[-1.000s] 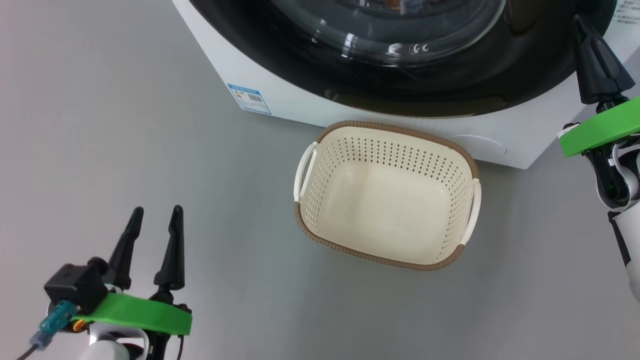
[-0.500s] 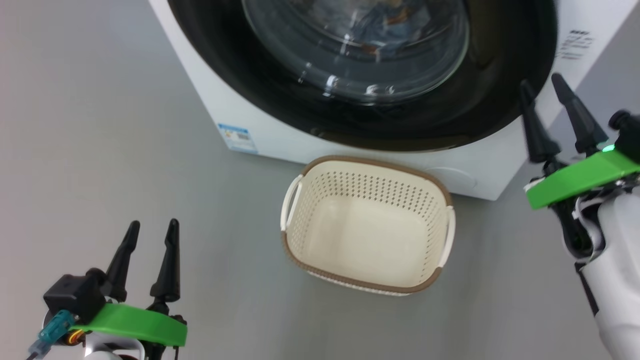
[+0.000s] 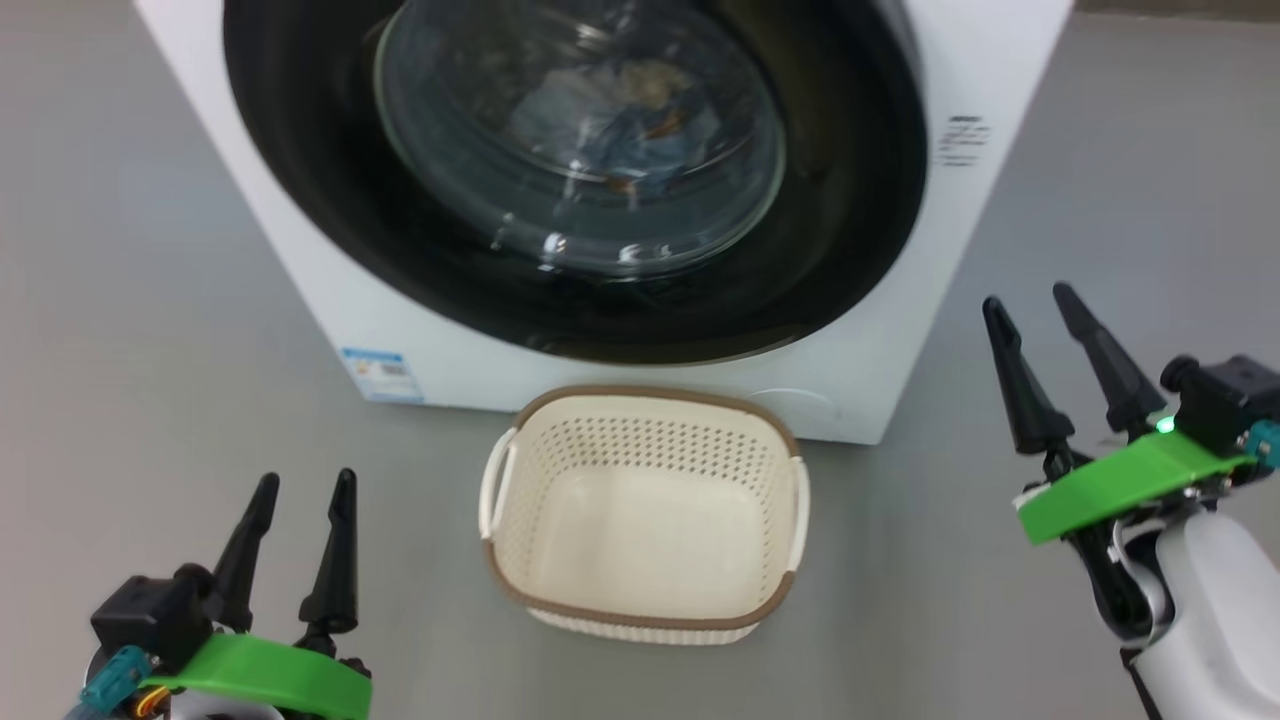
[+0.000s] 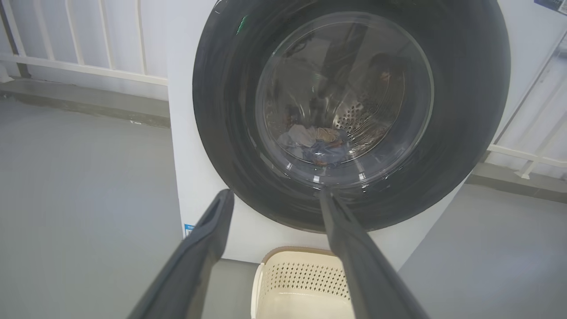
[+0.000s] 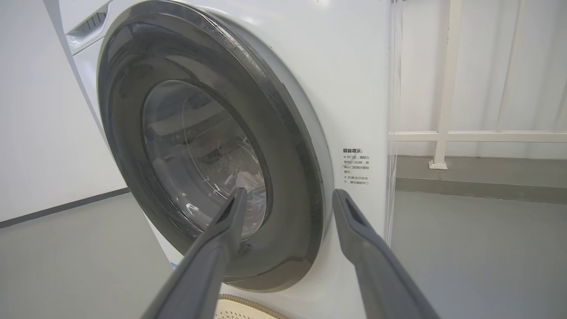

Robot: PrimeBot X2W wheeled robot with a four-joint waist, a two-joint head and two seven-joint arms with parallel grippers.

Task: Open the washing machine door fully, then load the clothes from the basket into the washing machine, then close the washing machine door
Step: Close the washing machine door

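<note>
The washing machine stands before me, the washing machine door flush against its front. The basket sits on the floor just below. The clothes lie behind the glass. My left gripper and right gripper have their fingers parted, holding nothing.

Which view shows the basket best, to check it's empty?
The head view: the whole basket lies in frame, its bottom bare. The left wrist view cuts it off at the frame's bottom edge; the right wrist view catches a sliver of rim.
</note>
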